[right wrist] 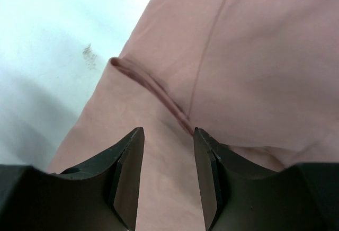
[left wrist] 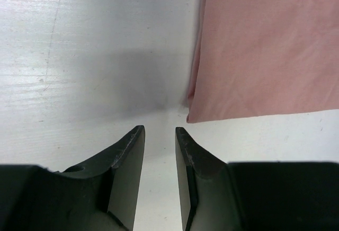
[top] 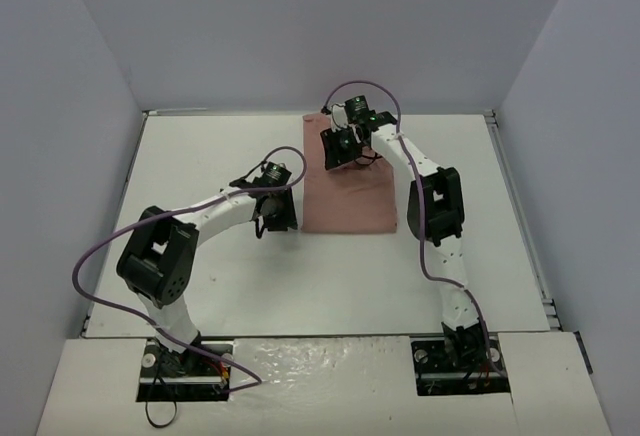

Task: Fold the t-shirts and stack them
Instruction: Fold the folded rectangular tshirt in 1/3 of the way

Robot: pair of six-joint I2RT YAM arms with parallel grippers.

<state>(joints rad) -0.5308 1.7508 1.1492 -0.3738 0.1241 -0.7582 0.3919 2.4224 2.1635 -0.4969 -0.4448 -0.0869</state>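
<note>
Finding 1, task item. The t-shirt [top: 352,196] is lying flat at the centre of the overhead frame on the white tabletop [top: 200,156]. It is showing as a narrow dusty-pink rectangle running from the upper centre down toward the middle. No chest graphic is showing, and no second garment is appearing in any view.

Finding 2, left hand [top: 277,211]. It is sitting just beside the rectangle's lower-left corner in the overhead frame, over bare tabletop. In its wrist view the two fingers are standing a little apart with nothing between them, so it is holding nothing. The cloth corner [left wrist: 189,117] is lying just above and to the right of the right-hand fingertip, not between the fingers.

Finding 3, right hand [top: 343,146]. It is hanging over the upper-left part of the rectangle. In its wrist view the fingers are parted and gripping nothing, with cloth filling the frame beneath them. A raised hem ridge [right wrist: 151,85] is running diagonally from centre-left toward the gap. Whether the fingertips are touching the fabric cannot be told.

Assessment. The lengthwise folds appear complete, and the step in hand appears to be taking hold of the left edge for a further fold. Stacking is not yet applicable.

Requirement for the next move. The left hand is needing a small shift toward the right of its frame so the corner enters the gap. Both hands are then needing to descend and pinch every layer together, or the lower layers are likely to be left behind.
</note>
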